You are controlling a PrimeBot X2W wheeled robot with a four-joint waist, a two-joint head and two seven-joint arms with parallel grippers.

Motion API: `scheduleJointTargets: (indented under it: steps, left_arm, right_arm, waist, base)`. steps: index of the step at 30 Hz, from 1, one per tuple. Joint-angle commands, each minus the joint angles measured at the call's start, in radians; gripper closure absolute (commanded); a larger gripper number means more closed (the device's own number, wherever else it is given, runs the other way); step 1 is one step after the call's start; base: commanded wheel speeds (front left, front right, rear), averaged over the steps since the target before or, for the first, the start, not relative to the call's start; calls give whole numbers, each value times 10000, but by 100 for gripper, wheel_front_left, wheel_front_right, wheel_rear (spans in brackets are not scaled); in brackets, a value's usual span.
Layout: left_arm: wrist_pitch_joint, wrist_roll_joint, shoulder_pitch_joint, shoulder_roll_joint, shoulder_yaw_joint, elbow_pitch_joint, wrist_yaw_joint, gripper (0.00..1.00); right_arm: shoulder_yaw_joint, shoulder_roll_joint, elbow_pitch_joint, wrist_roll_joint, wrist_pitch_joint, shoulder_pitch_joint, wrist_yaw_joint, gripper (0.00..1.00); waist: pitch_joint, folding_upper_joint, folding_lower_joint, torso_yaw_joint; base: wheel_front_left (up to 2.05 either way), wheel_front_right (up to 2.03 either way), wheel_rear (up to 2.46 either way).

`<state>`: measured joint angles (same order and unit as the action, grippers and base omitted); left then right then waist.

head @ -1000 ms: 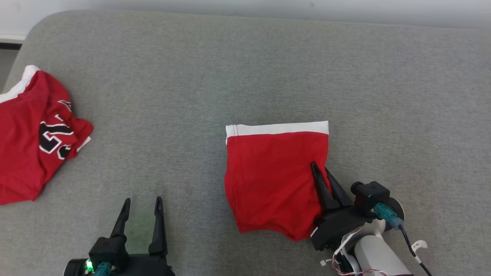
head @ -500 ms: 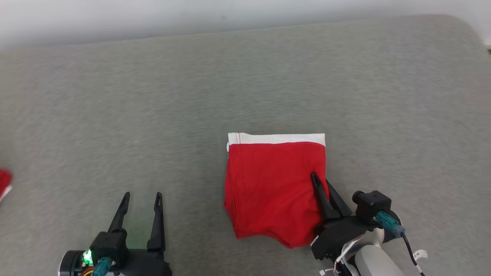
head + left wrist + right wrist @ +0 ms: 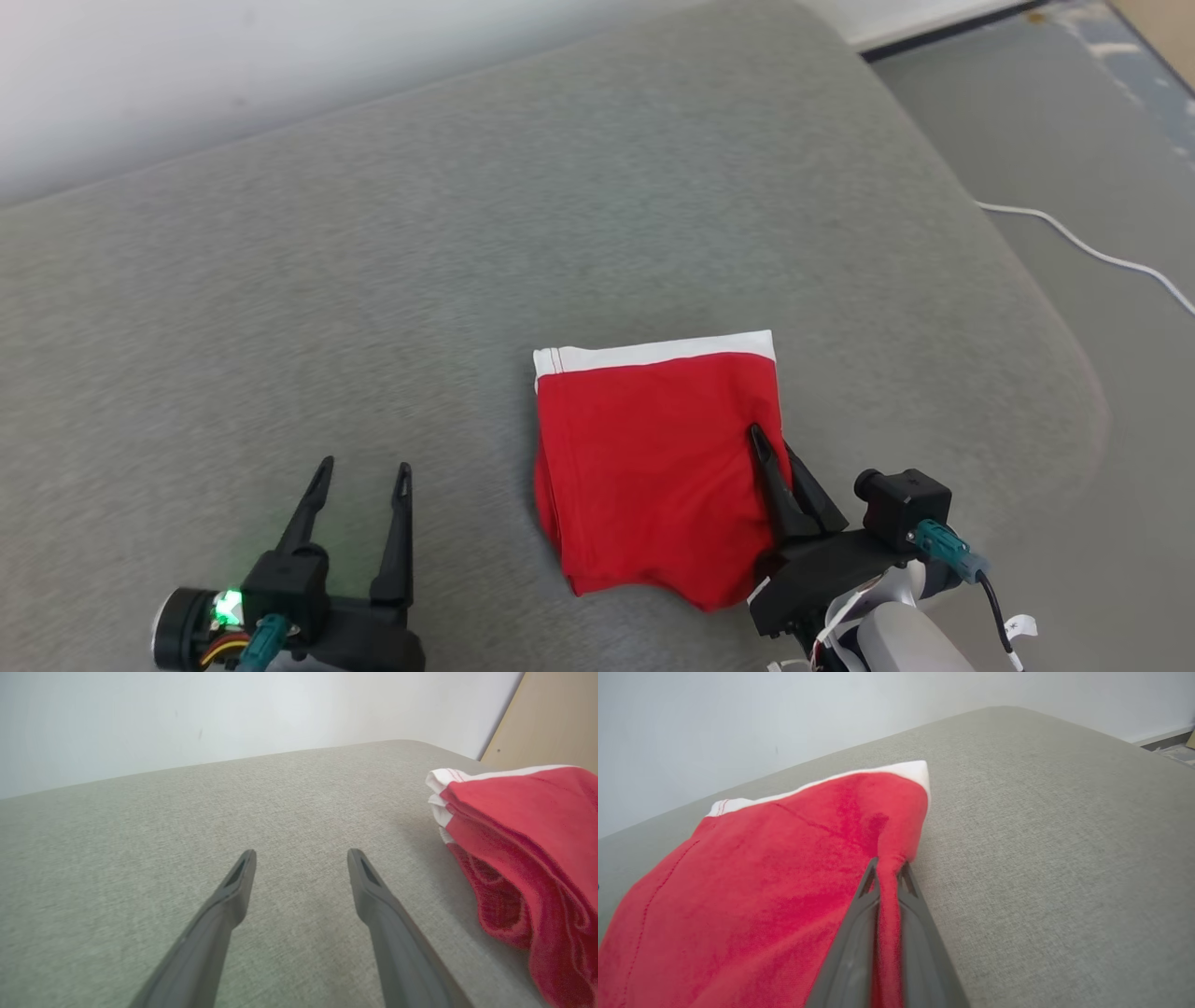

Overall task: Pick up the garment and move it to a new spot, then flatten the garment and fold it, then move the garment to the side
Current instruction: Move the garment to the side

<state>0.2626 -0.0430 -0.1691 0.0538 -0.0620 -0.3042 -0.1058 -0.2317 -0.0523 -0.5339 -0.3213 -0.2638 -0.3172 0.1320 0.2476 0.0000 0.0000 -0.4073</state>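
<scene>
Spreading across most of the head view, one grey fabric-covered desk (image 3: pixel 467 280) carried everything, with a strip of floor (image 3: pixel 1074 112) past its rounded right corner. One garment (image 3: pixel 653 467), red with a single white band (image 3: pixel 653 355) along its far edge, lay folded into a rough square right of the middle of the desk, near the front. From the left wrist view it looked several layers thick at the left edge, though how many I could not count through the blur.

Two grippers were in view. The right gripper (image 3: pixel 770 439) sat at the garment's right side with its fingers pressed together, pinching a narrow ridge of red cloth between them; the right wrist view showed that ridge running up between the fingers. The left gripper (image 3: pixel 364 465) hung over bare desk well left of the garment, fingers spread wide and holding nothing.

The garment seemed light, soft and limp, so it would likely sag and let its layers slide apart if carried by one pinch. A hold that takes in all layers at the folded edge, low to the desk, should keep the fold together for the move to the side.

One white cable (image 3: pixel 1083 245) trailed across the floor.
</scene>
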Motion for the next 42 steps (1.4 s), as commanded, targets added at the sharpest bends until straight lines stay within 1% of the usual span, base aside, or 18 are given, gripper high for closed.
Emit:
scheduleJointTargets:
  steps: [1,4,7,12,13,16,23,28,32,35,39,40,41,42]
  left_arm:
    - [33,113,-192,52,-98,-40,-64,0]
    - [33,193,-308,84,-181,-75,-90,0]
    - [33,214,-431,107,-251,-8,-132,0]
    - [33,304,-693,151,-450,124,-160,0]
    - [33,304,-693,151,-450,124,-160,0]
    - [33,357,-868,236,-471,232,-153,0]
    - [33,495,-1315,419,-597,542,-89,0]
    - [31,514,-1485,458,-720,733,-1,0]
    - [24,478,-1465,551,-705,891,73,0]
    - [21,434,-1382,635,-673,947,118,0]
    - [-8,403,-1304,677,-660,955,160,0]
    - [-15,393,-1292,687,-655,951,158,0]
    - [-16,386,-1289,690,-657,941,178,0]
    - [-16,384,-1290,684,-665,924,200,0]
  right_arm:
    - [13,33,70,-64,-7,49,-26,100]
    - [77,31,168,-89,-7,45,-26,100]
    - [53,35,148,134,-7,-192,-26,100]
    - [485,30,-47,1128,-7,-913,-26,100]
    - [485,30,-47,1128,-7,-913,-26,100]
    - [936,-70,-312,1901,-8,-1609,-26,100]
    - [1996,-1120,-1186,3097,-5,-3411,-26,100]
    - [3397,-2227,-2248,4094,-5,-4358,-26,100]
    - [4985,-3002,-2831,5016,-7,-4701,-26,100]
    - [6114,-3533,-3100,5611,-8,-4786,-26,100]
    - [7290,-3948,-3317,6274,-7,-4874,-26,100]
    - [7535,-4000,-3317,6388,-7,-4910,-26,90]
    - [7757,-4041,-3269,6548,-7,-4945,-26,75]
    - [7970,-4020,-3166,6632,-8,-4992,-26,53]
  waist:
    - [220,0,0,-1140]
    - [374,0,0,-1157]
    - [552,0,0,-1084]
    - [1032,0,0,-288]
    - [1032,0,0,-288]
    - [1371,0,0,305]
    - [2353,0,0,1756]
    - [2770,0,0,2511]
    - [2844,0,0,2793]
    - [2836,0,0,2873]
    - [2777,0,0,2909]
    - [2764,0,0,2910]
    - [2749,0,0,2911]
    - [2731,0,0,2911]
  base:
    - [0,0,0]
    - [0,0,0]
    - [0,0,0]
    - [0,0,0]
    - [0,0,0]
    - [0,0,0]
    - [0,0,0]
    - [0,0,0]
    - [0,0,0]
    - [0,0,0]
    - [0,0,0]
    - [0,0,0]
    - [0,0,0]
    - [0,0,0]
